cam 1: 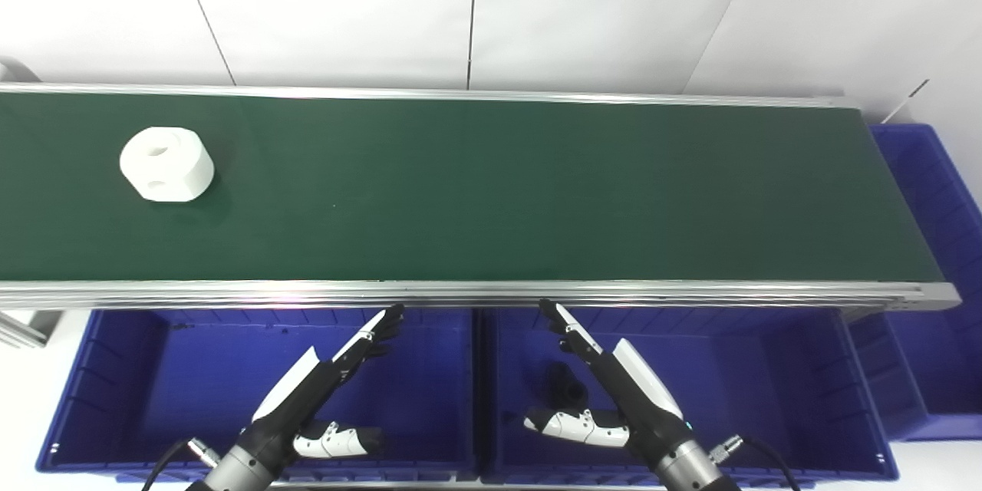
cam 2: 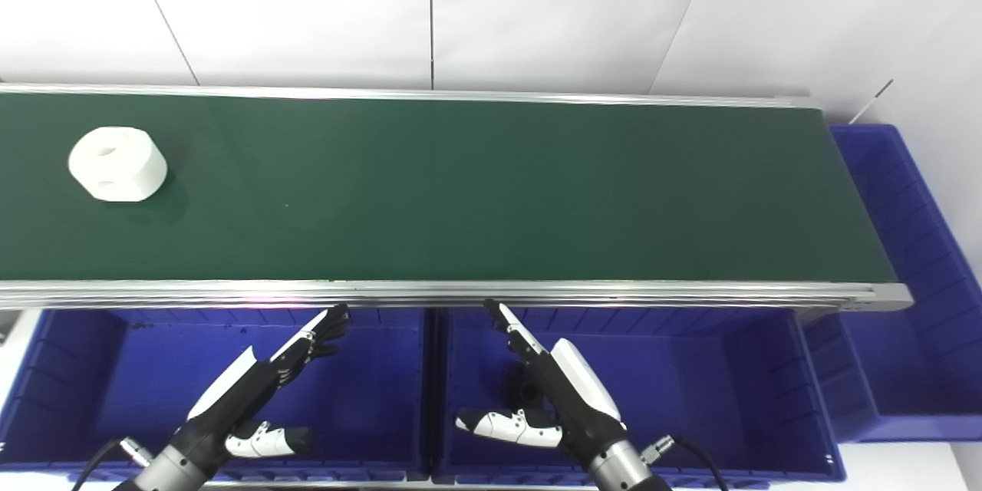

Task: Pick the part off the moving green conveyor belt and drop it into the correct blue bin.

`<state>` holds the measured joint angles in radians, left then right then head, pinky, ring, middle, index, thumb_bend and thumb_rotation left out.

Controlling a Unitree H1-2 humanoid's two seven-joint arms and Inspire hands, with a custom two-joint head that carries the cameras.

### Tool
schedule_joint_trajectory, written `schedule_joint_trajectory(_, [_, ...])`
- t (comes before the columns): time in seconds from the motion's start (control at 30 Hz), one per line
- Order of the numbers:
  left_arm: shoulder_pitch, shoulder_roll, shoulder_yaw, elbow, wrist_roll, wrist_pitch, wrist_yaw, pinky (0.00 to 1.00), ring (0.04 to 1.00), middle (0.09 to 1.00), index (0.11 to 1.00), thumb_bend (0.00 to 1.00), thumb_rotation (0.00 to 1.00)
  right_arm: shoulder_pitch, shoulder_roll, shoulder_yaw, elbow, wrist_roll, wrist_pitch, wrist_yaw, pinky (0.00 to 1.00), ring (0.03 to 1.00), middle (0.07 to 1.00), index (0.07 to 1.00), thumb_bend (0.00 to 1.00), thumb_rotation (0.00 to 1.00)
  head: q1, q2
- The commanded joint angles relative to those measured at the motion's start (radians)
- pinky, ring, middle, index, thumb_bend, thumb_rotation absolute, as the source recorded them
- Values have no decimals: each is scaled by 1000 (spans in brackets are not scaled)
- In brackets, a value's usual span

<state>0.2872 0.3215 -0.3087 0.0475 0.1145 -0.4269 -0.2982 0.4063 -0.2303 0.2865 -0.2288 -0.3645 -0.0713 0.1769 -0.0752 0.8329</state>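
Observation:
A white round part [cam 1: 166, 164] with one hole in its top and one in its front side lies on the green conveyor belt [cam 1: 491, 192] at the far left; it also shows in the right eye view [cam 2: 117, 164]. My left hand [cam 1: 330, 391] is open and empty, fingers stretched out, above the left blue bin [cam 1: 115, 399] in front of the belt. My right hand [cam 1: 606, 391] is open and empty above the middle blue bin [cam 1: 767, 399]. Both hands are below the belt's near rail and far from the part.
A dark object [cam 1: 566, 385] lies in the middle bin, partly hidden by my right hand. A third blue bin [cam 1: 932, 192] stands beyond the belt's right end. The aluminium rail [cam 1: 491, 293] runs along the belt's near edge. A white wall stands behind.

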Motion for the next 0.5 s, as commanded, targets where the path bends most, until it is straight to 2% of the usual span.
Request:
schedule_joint_trajectory(0.0, [-8, -5, 5, -17, 0, -24, 2, 905, 962, 988, 987, 783, 772, -1, 3, -3, -18, 0, -40, -20, 886, 941, 972, 1000, 726, 682, 1, -2])
schedule_joint_trajectory(0.27, [-7, -10, 10, -18, 8, -25, 4, 913, 962, 984, 985, 770, 756, -3, 1, -2, -16, 5, -39, -19, 882, 937, 970, 998, 723, 664, 2, -2])
schedule_joint_trajectory(0.4, [-7, -19, 10, -9, 12, -25, 6, 916, 965, 986, 983, 773, 754, -3, -2, -7, -4, 7, -48, -26, 860, 924, 960, 989, 727, 645, 51, -15])
schedule_joint_trajectory(0.43, [-7, -25, 8, -6, 27, -25, 12, 900, 958, 983, 982, 772, 756, -2, -4, -10, 3, 11, -52, -28, 858, 923, 959, 987, 727, 639, 104, -35])
schedule_joint_trajectory(0.47, [-8, -29, 8, -2, 37, -26, 16, 896, 956, 982, 982, 771, 756, -1, -6, -12, 6, 12, -54, -31, 858, 923, 959, 987, 728, 638, 104, -35])
